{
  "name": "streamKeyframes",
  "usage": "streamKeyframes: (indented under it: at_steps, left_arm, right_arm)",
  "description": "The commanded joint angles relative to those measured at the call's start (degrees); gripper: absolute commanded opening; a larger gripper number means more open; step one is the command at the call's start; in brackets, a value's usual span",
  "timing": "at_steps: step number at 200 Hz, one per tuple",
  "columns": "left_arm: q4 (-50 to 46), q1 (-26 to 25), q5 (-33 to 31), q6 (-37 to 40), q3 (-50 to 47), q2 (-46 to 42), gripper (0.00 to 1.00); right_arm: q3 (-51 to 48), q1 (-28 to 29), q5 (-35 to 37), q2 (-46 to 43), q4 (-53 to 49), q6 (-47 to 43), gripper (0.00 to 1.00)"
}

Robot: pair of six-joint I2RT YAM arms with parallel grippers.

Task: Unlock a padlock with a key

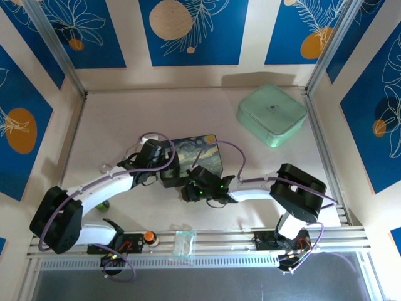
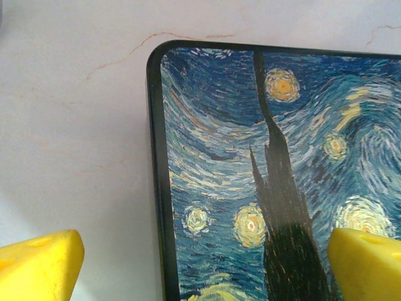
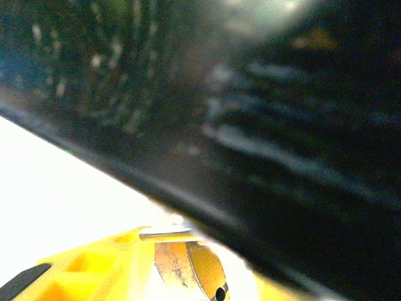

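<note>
Nearest, on the metal rail [image 1: 250, 237] along the table's near edge, sit a small orange knob [image 1: 150, 236] and, just right of it, a clear plastic packet [image 1: 183, 242].

Beyond the rail, both arms reach in toward the middle of the table [image 1: 113, 119]. The right gripper [image 1: 195, 188] is at the near edge of a dark box [image 1: 199, 150] painted with a swirling starry night sky. In its wrist camera the box's side fills the upper part as a dark blur. Low in that view, what looks like the padlock [image 3: 188, 263] shows as a scratched brass piece with a silver bar across its top and a small dark hole near its lower edge. It lies right against the yellow fingers [image 3: 94, 269] of the right gripper [image 3: 188, 279]. I cannot tell whether the jaws are clamped on it or merely beside it.

The left gripper [image 1: 164, 164] is at the box's left end, its jaws spread wide and holding nothing. In its wrist camera the left gripper [image 2: 200, 269] straddles the box's black rim [image 2: 155, 157], with one yellow finger [image 2: 37, 266] over bare table and the other over the painted lid [image 2: 250, 125], near a dark cypress shape.

Farthest, well apart at the far right, stands a pale green square container [image 1: 271, 115] with rounded corners. A small dark mark on its lid is too small to read.
</note>
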Motion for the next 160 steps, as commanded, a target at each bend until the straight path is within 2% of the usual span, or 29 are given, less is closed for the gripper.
streamKeyframes:
  at_steps: [1, 48, 64, 138, 145, 160]
  left_arm:
    - [0.72, 0.78, -0.96, 0.72, 0.78, 1.11, 0.99]
    - [1.36, 0.84, -1.11, 0.23, 0.32, 1.79, 0.99]
    - [1.09, 0.77, -1.35, 0.40, 0.39, 1.84, 0.99]
    - [0.88, 0.81, -2.14, 0.65, -0.39, 1.61, 0.99]
    - [0.91, 0.70, -2.32, 0.69, -0.49, 1.66, 0.99]
    - [0.87, 0.82, -2.65, 0.62, -0.59, 1.97, 0.99]
  right_arm:
    - [-1.10, 0.90, -0.77, 1.01, -0.63, 1.08, 0.41]
    - [-4.12, 0.90, -2.21, -0.05, 2.41, 3.08, 0.29]
    - [-4.90, 0.81, -2.36, -0.02, 3.39, 3.60, 0.21]
    - [-7.68, -0.93, -3.83, -1.88, 6.63, 5.61, 0.15]
    - [-8.32, -1.34, -4.47, -1.94, 7.61, 6.41, 0.12]
    - [-10.79, -2.95, -7.01, -1.71, 12.46, 8.75, 0.11]
